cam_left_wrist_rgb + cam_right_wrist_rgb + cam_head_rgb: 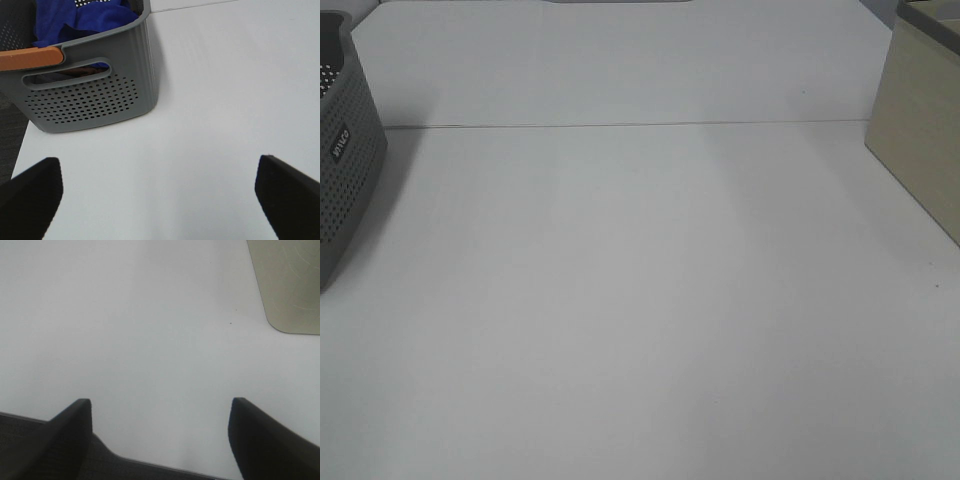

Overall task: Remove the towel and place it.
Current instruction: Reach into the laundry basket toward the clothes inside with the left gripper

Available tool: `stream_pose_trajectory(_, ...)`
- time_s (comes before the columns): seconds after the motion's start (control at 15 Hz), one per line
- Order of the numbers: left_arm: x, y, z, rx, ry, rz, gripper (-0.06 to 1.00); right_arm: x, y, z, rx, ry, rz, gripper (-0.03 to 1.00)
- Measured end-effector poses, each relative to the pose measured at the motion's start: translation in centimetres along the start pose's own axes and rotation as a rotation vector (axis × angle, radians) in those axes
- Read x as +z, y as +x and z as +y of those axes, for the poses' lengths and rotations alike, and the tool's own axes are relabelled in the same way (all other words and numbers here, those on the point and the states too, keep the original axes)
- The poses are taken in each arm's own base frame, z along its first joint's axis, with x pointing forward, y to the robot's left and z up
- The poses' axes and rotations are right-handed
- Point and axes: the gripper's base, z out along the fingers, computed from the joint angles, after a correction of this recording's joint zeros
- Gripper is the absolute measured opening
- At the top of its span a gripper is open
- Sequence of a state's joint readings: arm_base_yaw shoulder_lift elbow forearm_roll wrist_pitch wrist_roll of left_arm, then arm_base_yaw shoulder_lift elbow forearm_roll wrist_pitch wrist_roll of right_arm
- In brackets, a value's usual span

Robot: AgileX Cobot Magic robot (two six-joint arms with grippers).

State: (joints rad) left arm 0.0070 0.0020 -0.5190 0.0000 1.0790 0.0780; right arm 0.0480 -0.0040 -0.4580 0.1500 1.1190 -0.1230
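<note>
White tabletop is spreading beside a grey perforated plastic basket; left gripper and right gripper are hanging released. Its royal-blue microfibre towel may be catching when lifted, tipping it.

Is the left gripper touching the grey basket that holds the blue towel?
Apart. The left wrist view shows it: the left gripper is open, and a stretch of bare white table lies between its fingertips and the grey basket.
</note>
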Motion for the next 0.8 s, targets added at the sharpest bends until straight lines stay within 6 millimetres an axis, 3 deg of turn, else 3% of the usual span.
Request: stream_pose_trajectory(0.8,-0.11,0.06,0.00,0.000,-0.001,-0.008,0.99,0.00,0.00,0.00,0.000,0.000,0.000,0.75)
